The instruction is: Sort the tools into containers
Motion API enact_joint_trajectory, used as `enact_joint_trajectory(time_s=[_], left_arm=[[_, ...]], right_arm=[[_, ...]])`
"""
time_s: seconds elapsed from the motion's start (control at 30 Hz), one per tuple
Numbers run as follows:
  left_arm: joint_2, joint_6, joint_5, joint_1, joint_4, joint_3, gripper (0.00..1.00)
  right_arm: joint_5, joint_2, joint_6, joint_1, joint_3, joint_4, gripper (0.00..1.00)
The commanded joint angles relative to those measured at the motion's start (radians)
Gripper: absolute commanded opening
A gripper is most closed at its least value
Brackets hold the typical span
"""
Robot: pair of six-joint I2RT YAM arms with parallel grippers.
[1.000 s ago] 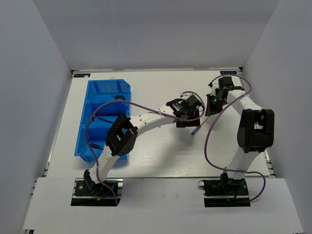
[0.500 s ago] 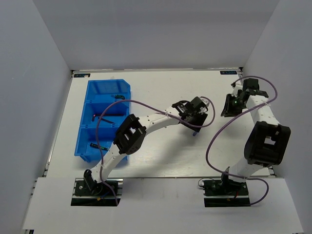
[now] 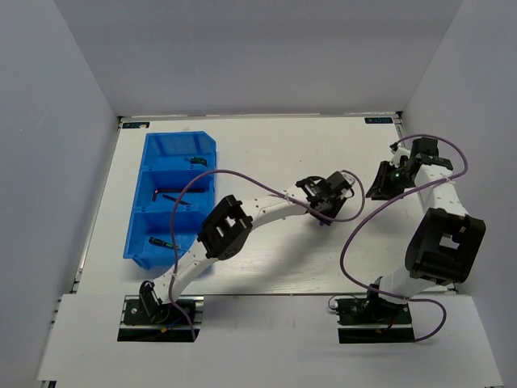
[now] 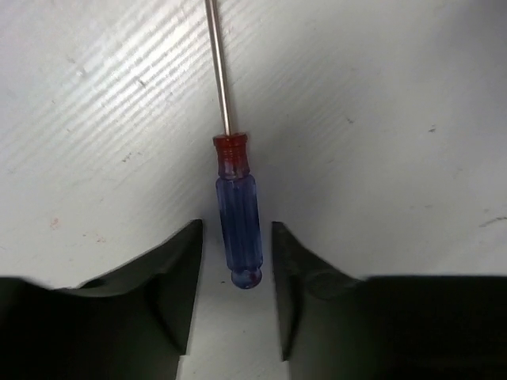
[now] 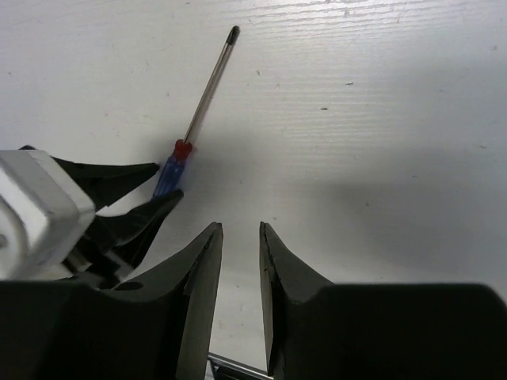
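A translucent blue plastic bin (image 3: pixel 137 212) with three compartments in a row lies on the left side of the white table (image 3: pixel 266 145). Its far compartment holds a small green-handled tool (image 3: pixel 194 160), the middle one a dark L-shaped hex key (image 3: pixel 170 196), and the near one another small tool (image 3: pixel 160 242) (too small to tell its kind).

The left arm stretches from its near-left base across to the middle of the table, where the left gripper (image 4: pixel 236 237) is low over the surface. Its fingers (image 4: pixel 178 277) stand apart on either side of the handle of a thin blue-handled screwdriver with a red collar (image 4: pixel 238 214), a sliver of table showing on each side, so not clamped. The screwdriver lies flat on the table, well right of the bin, its metal shaft pointing away from the fingers.

The right arm is folded along the right edge, and the right gripper (image 5: pixel 239 237) faces left toward the screwdriver, its fingers a narrow gap apart and holding nothing.
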Motion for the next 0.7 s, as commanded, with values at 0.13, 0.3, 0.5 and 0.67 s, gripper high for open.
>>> enact_joint_trajectory(time_s=[0.13,0.3,0.5,0.67], left_arm=[[0.029,0.019,-0.123,-0.027,-0.082,-0.032,0.26],[-0.061,-0.042,-0.201,-0.027,-0.102,-0.092,0.0],[-0.482,-0.41,-0.383,0.066,-0.097,-0.391,0.0],[-0.874,-1.048,-0.572,0.115,-0.262,-0.71,0.0]], right_arm=[[-0.091,-0.056,0.015,-0.015,-0.022,0.002,0.32],[-0.128,-0.082,0.008,-0.021,-0.03,0.005,0.32],[-0.133,-0.091,-0.028,-0.019,-0.046,0.004,0.43],[-0.138,-0.071,-0.04,-0.015,-0.053,-0.013,0.44]])
